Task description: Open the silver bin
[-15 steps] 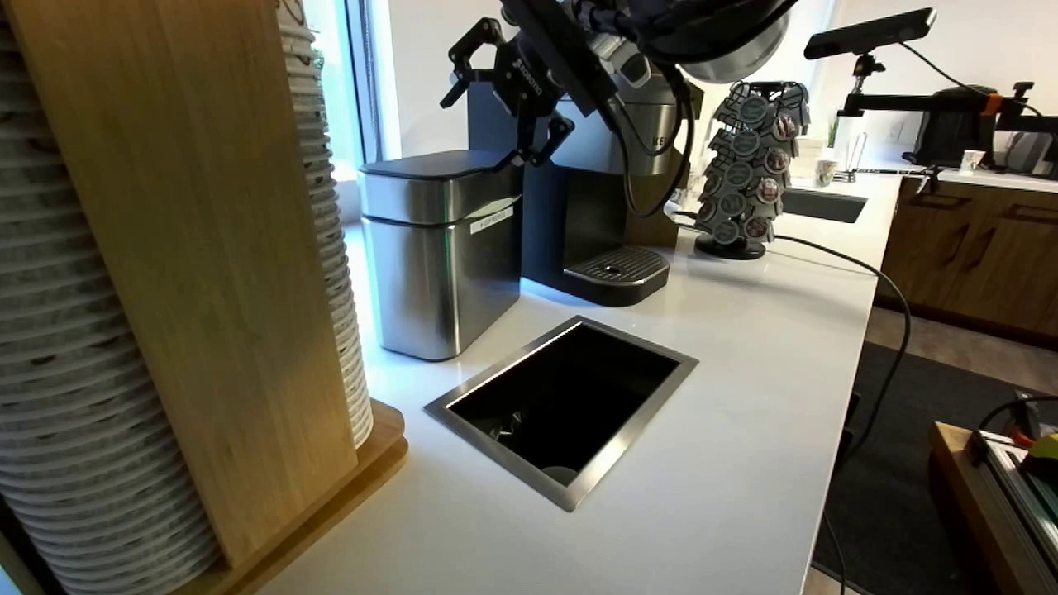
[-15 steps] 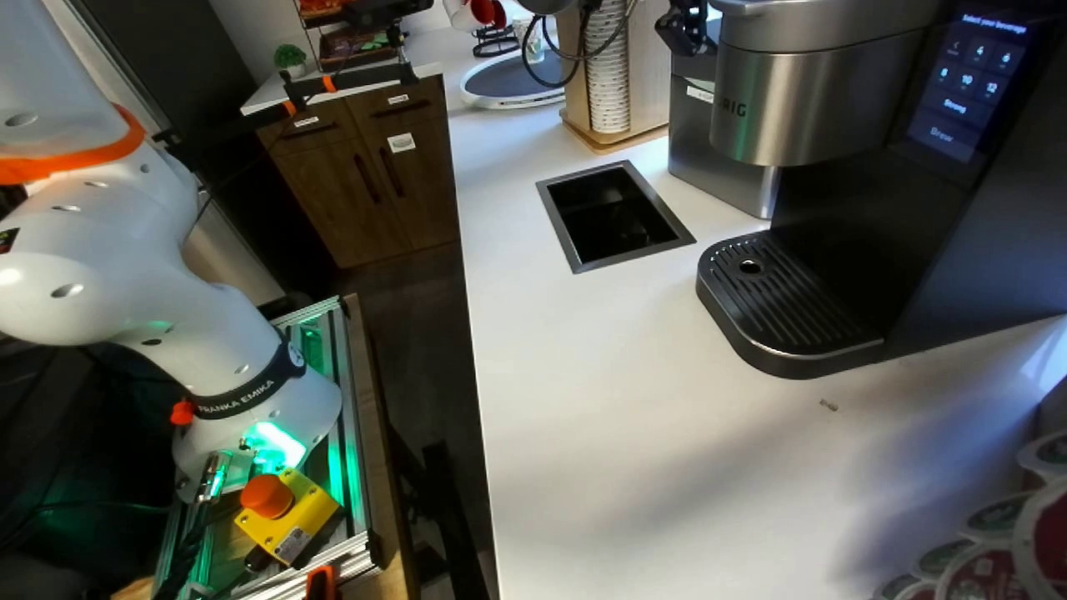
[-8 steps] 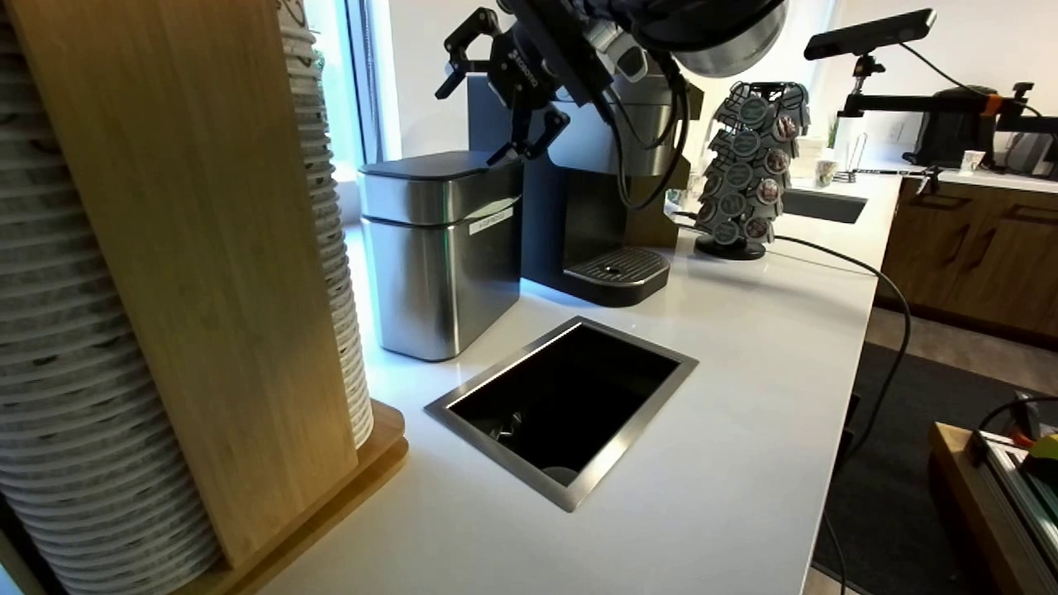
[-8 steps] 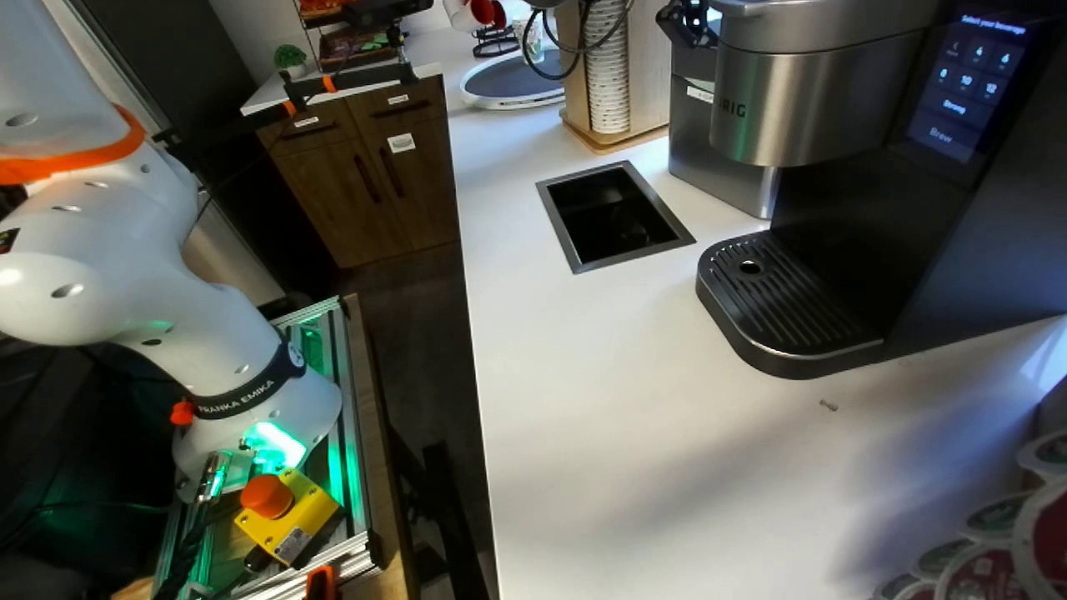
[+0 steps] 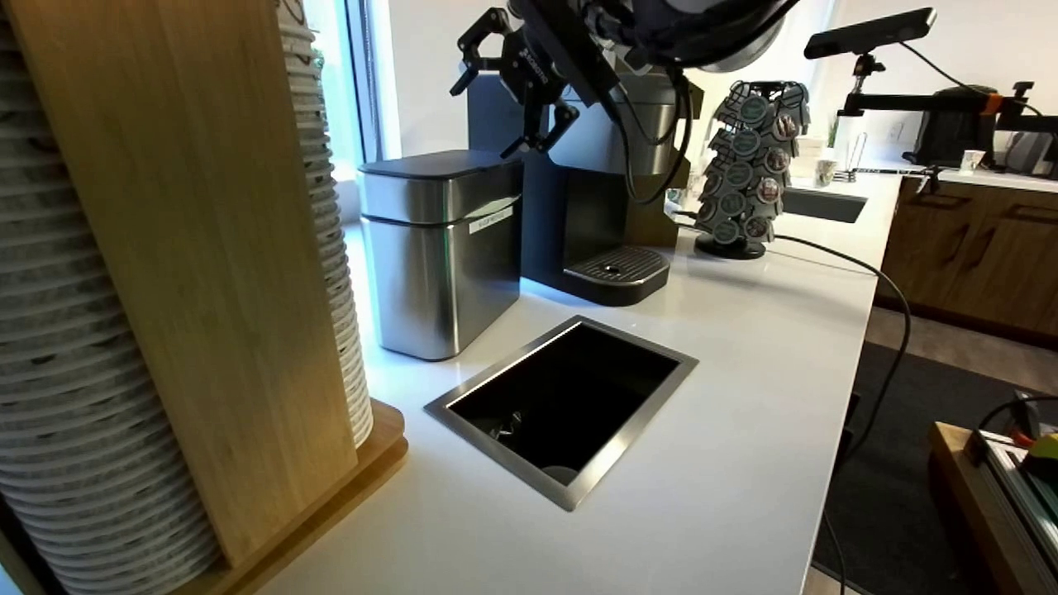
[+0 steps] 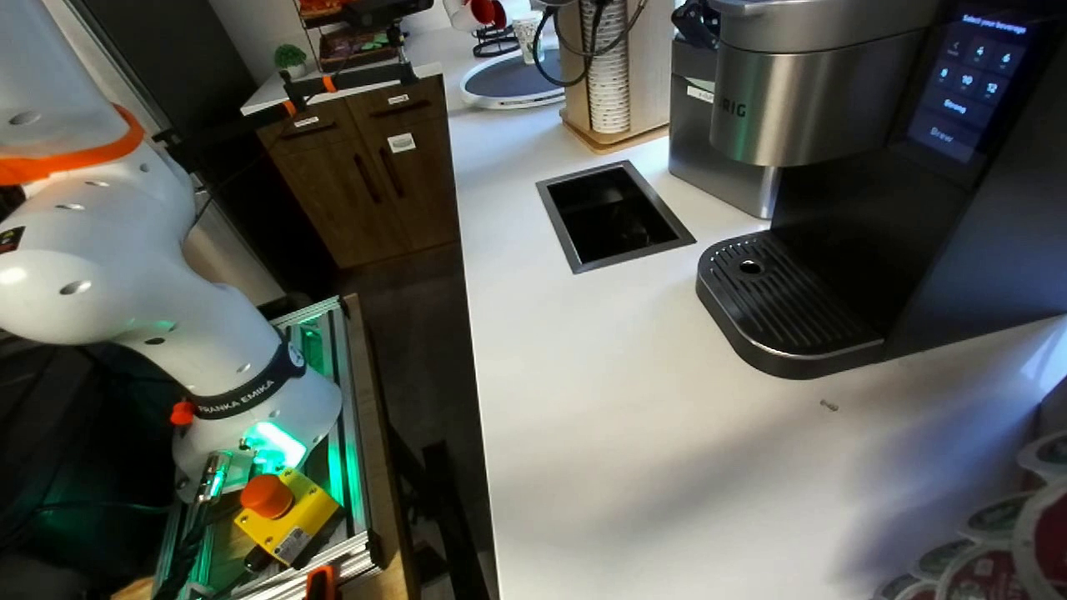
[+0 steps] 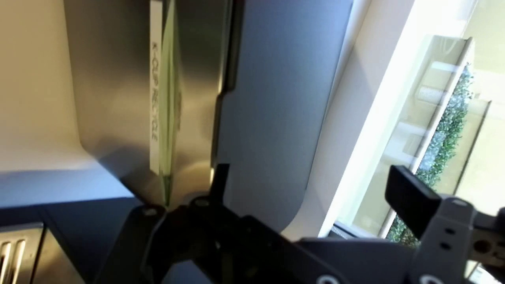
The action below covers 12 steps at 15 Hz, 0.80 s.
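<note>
The silver bin (image 5: 413, 281) stands on the counter with its dark grey lid (image 5: 438, 164) down. It also shows partly behind the coffee machine in an exterior view (image 6: 721, 171). In the wrist view the bin's steel side (image 7: 114, 90) carries a white label reading K-CUP RECYCLE, and the lid shows beside it. My gripper (image 5: 488, 117) is open and empty near the back part of the lid, tilted; its two fingers are wide apart in the wrist view (image 7: 313, 183). The lower fingertip is close to the lid's edge; I cannot tell whether it touches.
A black coffee machine (image 5: 550, 231) stands right beside the bin. A recessed opening with a steel rim (image 5: 636, 440) lies in front of the bin. A wooden cup holder (image 5: 207, 248) stands nearby. A pod rack (image 5: 740, 165) stands past the coffee machine. A window lies behind.
My gripper shifted slightly toward the cup-holder side, then moved back toward the coffee machine and a little up. It stays open. The bin and lid have not moved.
</note>
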### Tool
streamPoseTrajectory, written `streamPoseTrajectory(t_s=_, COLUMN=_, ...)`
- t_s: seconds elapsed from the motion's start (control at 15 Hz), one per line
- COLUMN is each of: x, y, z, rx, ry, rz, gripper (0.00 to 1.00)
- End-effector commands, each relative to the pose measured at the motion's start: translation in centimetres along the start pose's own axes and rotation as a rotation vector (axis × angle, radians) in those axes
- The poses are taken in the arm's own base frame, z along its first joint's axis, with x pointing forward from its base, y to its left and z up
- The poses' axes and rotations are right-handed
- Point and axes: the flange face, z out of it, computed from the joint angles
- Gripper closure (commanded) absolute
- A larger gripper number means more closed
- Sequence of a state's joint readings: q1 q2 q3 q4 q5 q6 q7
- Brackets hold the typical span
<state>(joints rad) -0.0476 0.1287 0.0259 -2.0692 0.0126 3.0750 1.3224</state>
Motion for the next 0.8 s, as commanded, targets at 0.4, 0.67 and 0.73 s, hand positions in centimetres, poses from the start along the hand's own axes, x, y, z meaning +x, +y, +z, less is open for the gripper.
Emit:
streamPoseTrajectory(t_s=0.4, x=0.5, y=1.9, z=0.3, rx=-0.221, ry=0.08, rz=-0.078, gripper=0.0)
streamPoseTrajectory(t_s=0.67, x=-2.7, y=1.7, z=0.4, rx=-0.241, ry=0.013, rz=-0.068, gripper=0.0)
streamPoseTrajectory(t_s=0.73, x=-3.3, y=1.5, z=0.5, rx=-0.242, ry=0.003, rz=-0.067, gripper=0.0)
